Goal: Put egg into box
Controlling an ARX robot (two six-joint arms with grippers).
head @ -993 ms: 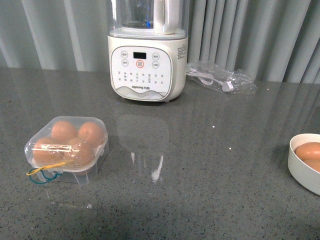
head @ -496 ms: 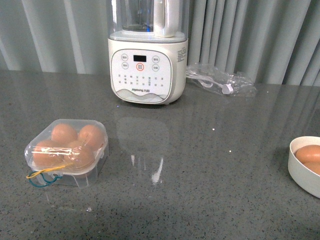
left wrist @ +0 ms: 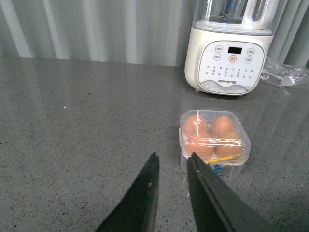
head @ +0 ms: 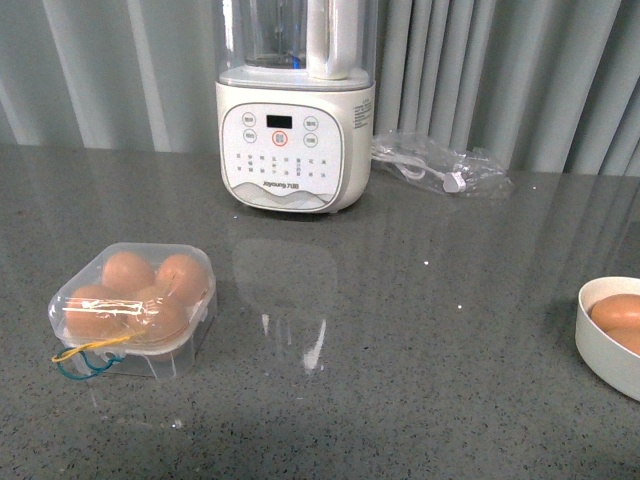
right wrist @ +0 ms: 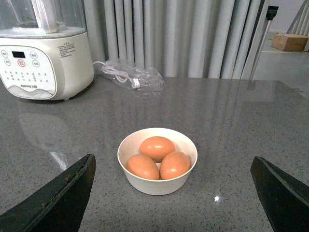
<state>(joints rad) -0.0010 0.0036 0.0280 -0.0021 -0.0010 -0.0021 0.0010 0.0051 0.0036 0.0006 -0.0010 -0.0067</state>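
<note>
Wide bare counter [head: 420,350] between closed box [head: 133,305] on the left and egg bowl [head: 612,335] at right edge, blender [head: 295,110] and bagged cable [head: 440,160] blocking the back

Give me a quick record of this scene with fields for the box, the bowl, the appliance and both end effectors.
box: lid closed, four eggs inside, rubber bands at its front
bowl: white, three brown eggs
blender: at back of counter
bagged cable: beside blender
left end effector: slightly open, empty, above counter near box
right end effector: wide open, empty, facing bowl
</note>
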